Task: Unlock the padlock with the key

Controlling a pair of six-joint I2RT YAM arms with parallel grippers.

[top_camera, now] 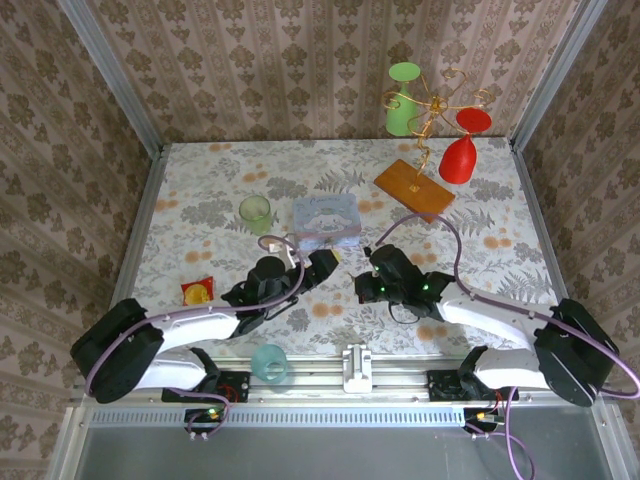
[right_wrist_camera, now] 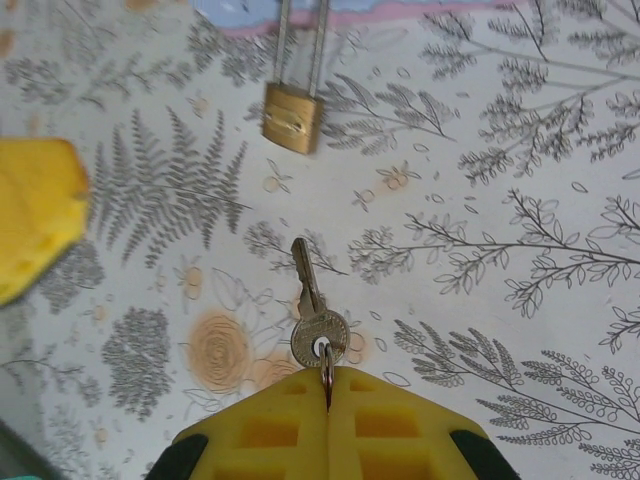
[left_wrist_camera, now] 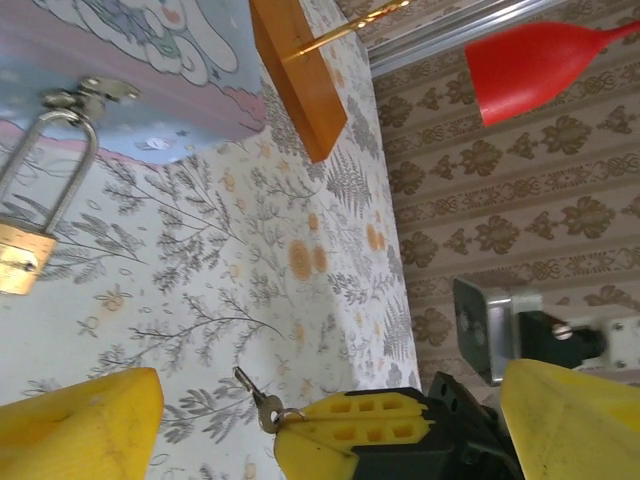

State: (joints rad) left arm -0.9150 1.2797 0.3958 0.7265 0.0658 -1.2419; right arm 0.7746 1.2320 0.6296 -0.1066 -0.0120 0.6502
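The small brass padlock (right_wrist_camera: 292,117) lies on the floral tablecloth, its thin shackle (left_wrist_camera: 55,165) hooked through the latch of the pale blue box (left_wrist_camera: 150,70). My right gripper (right_wrist_camera: 328,385) is shut on the ring of the key (right_wrist_camera: 312,310), whose blade points at the padlock a short way off. In the left wrist view the key (left_wrist_camera: 256,398) sticks out of the right gripper's yellow fingers (left_wrist_camera: 350,425). My left gripper (left_wrist_camera: 330,372) stands wide open, empty, just left of the padlock; one of its fingers (right_wrist_camera: 35,215) shows in the right wrist view.
The blue box (top_camera: 326,220) sits mid-table, with a green cup (top_camera: 256,213) to its left. A wooden-based wire stand (top_camera: 414,189) carries a red cup (top_camera: 460,155) and a green cup (top_camera: 402,105) at the back right. A red packet (top_camera: 197,292) and a teal cup (top_camera: 269,362) lie near the left arm.
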